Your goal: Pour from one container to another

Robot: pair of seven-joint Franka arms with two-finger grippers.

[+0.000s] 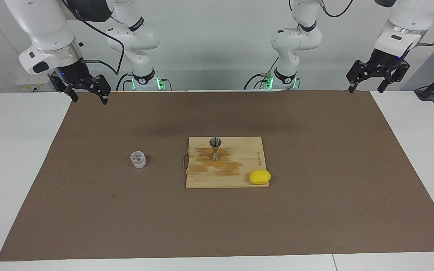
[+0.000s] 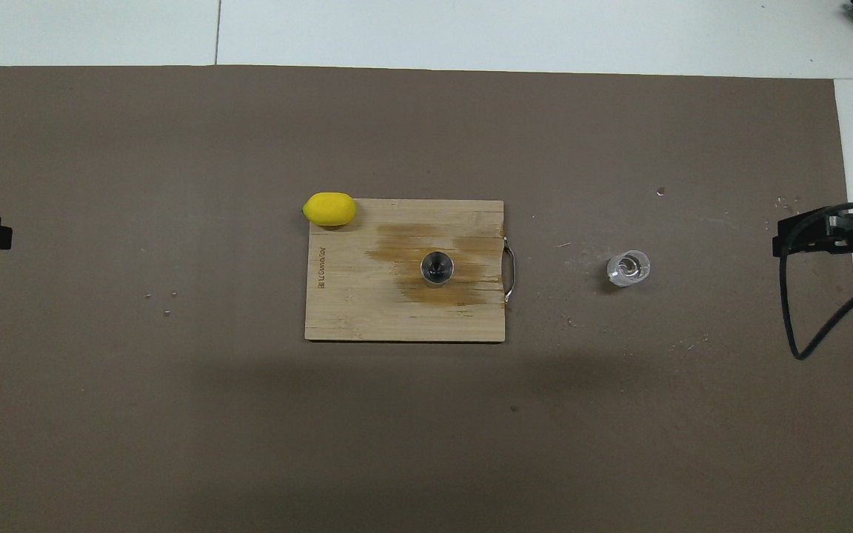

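Right gripper (image 1: 87,92) hangs in the air over the mat's side edge at the right arm's end of the table, fingers spread apart, nothing between them. Left gripper (image 1: 365,81) hangs over the mat's side edge at the left arm's end, fingers likewise spread and empty; this arm waits.

On the table, nearest the robots stands the jigger (image 1: 215,149), upright on the cutting board (image 1: 239,177), about the board's middle, on a darker stained patch of wood. The glass (image 1: 138,159) stands upright on the mat, beside the board toward the right arm's end, well apart from it and a little farther from the robots than the jigger. A lemon (image 1: 260,177) rests at the board's corner toward the left arm's end, farthest from the robots, partly overhanging the edge.

The facing view alone shows both grippers whole, with the spread of their fingers. The overhead view shows only an edge of each, but looks straight down into the jigger's open cup (image 2: 437,267) and the glass's mouth (image 2: 629,268), and shows a wire handle (image 2: 509,275) on the board edge facing the glass.

A brown mat (image 1: 315,210) covers a white table (image 1: 13,143); small crumbs lie on the mat. A pale wall stands at the robots' end.
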